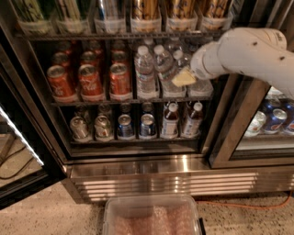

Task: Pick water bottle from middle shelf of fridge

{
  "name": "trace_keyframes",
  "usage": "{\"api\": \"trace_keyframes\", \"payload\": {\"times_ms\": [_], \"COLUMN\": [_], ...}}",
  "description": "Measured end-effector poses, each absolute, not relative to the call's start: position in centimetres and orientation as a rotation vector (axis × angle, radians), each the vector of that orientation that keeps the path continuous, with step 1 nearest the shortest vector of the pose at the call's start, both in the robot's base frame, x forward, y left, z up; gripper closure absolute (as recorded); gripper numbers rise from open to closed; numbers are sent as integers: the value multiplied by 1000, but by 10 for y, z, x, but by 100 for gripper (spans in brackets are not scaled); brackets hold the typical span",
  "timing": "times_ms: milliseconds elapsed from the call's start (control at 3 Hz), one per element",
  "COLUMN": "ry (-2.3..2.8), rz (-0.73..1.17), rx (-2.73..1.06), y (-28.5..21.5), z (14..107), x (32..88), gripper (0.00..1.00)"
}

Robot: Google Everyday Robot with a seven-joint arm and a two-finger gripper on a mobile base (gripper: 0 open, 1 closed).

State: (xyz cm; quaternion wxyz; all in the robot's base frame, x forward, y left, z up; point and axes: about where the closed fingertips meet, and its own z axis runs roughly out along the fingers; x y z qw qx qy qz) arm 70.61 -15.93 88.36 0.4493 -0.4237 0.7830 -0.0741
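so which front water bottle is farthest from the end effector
The leftmost water bottle, right beside the red cola cans; the end effector is at the row's right end.

We log: gripper (pixel 184 77) at the middle shelf's (pixel 92 102) right end, masking most of the rightmost water bottle (pixel 200 88); tall cans (pixel 142 9) above cut off by the top edge; clear bin (pixel 151 218) cropped below

The gripper (pixel 183 78) is inside the fridge (pixel 138 167) at the middle shelf (pixel 92 102), beside a tilted water bottle (pixel 164 66) just left of it (an upright bottle (pixel 144 73) stands beyond); red cola cans (pixel 89 80) sit farther left.
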Motion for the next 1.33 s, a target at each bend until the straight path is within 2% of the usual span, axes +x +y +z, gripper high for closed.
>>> {"api": "trace_keyframes", "payload": {"times_ms": [667, 1000, 1333], "ry": [1934, 1942, 1900], "rz": [-174, -164, -150], "rx": [-1029, -1025, -961], "y": [-154, -149, -148], "z": [881, 873, 877], "x": [712, 715, 719], "gripper": [88, 100, 100]}}
